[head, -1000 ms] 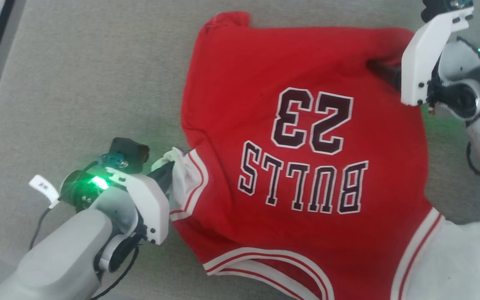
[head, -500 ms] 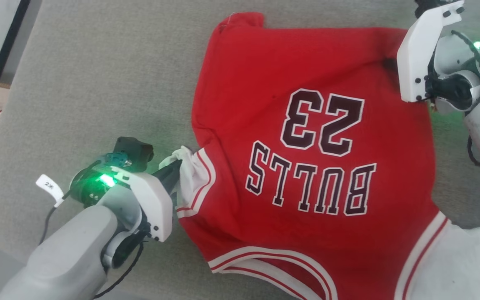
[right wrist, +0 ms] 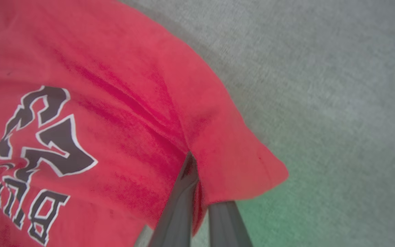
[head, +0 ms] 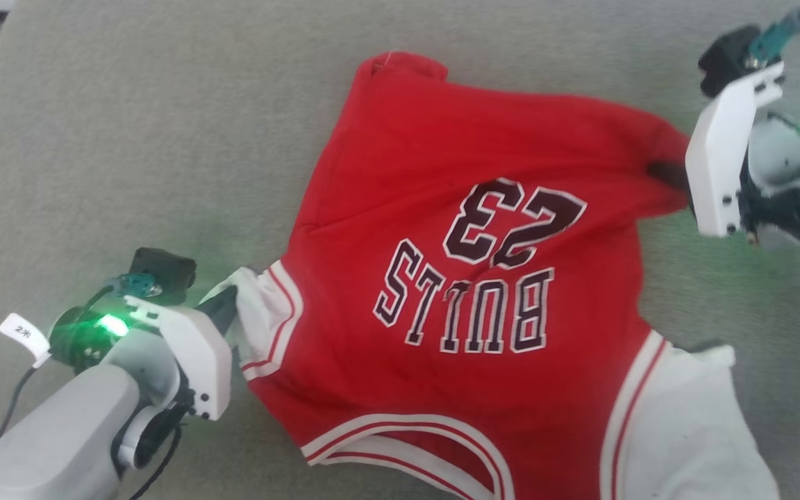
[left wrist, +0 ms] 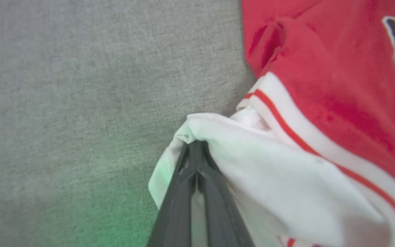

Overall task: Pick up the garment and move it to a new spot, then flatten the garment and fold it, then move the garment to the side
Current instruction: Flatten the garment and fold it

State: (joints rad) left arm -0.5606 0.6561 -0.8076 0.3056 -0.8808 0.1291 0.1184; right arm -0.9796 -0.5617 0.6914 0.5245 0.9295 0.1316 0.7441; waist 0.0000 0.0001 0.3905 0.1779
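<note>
Item: garment (head: 442,229), red T-shirt with white sleeves. It lies chest-up on a grey cloth-covered worktop (head: 129,139), spread between the two hands. The lettering (head: 469,305) reads upside down in the head view.

Hidden or cut off:
- The neck trim (head: 407,444) and the right-side sleeve (head: 678,430) run off the bottom edge of the head view.
- The tips of the left hand (head: 223,309) are buried in the bunched white cloth of the left-side sleeve (head: 261,312). In the left wrist view the two fingers (left wrist: 183,192) lie pressed together, with the sleeve (left wrist: 269,171) folded over their ends.
- The right hand (head: 664,173) is mostly behind its white housing, and only a dark stub meets the red hem corner. In the right wrist view the fingers (right wrist: 180,206) close to a point inside a fold of red cloth (right wrist: 225,154). The pinch itself is covered.
- The lettering is cut off at the frame edge in both wrist views.

Grip: the left hand is clamped on the sleeve and the right hand on the hem corner.

Change from a second ago:
- The right hand's fingers, then apart at the hem, are now closed on it.
- The head camera has shifted.
- The number is now creased.
- The garment's right edge now bows inward.
</note>
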